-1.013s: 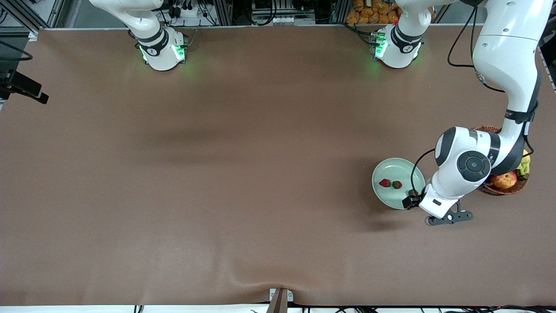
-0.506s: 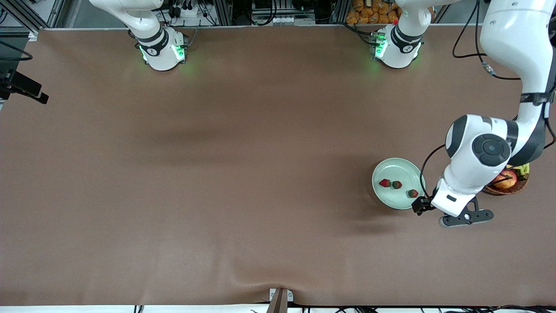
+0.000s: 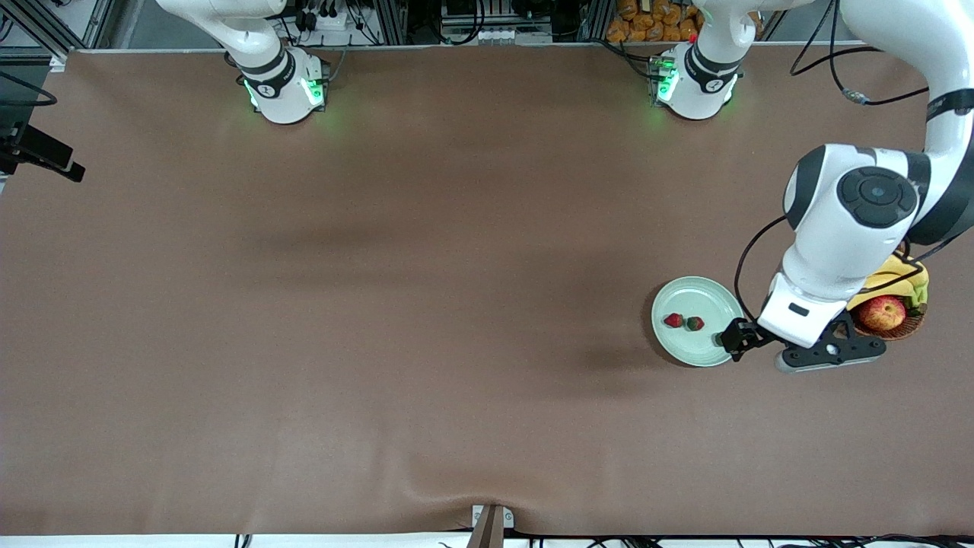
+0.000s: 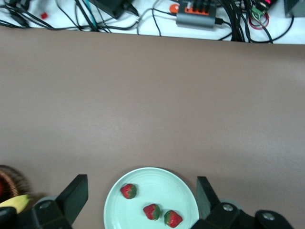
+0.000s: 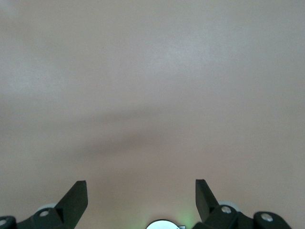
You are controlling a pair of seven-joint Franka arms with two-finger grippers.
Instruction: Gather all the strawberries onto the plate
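Observation:
The pale mint-green plate [image 3: 696,297] lies toward the left arm's end of the table, beside the basket. Three strawberries lie in it: two side by side [image 3: 673,320] [image 3: 695,323], and a third [image 3: 718,339] at the rim, partly hidden by my left hand. In the left wrist view the plate [image 4: 157,183] holds all three berries [image 4: 128,191] [image 4: 152,211] [image 4: 173,218]. My left gripper [image 3: 742,339] [image 4: 141,193] is open and empty, up over the plate's edge. My right gripper [image 5: 141,195] is open and empty over bare table; it waits, partly cut off at the left edge of the front view.
A brown wicker basket [image 3: 909,327] with an apple [image 3: 883,312] and bananas [image 3: 898,275] stands by the plate, partly under the left arm. Cables and boxes line the table edge in the left wrist view [image 4: 195,14].
My left gripper let go of the third strawberry at the plate's rim, then rose and drew back from the plate. The right arm has not moved.

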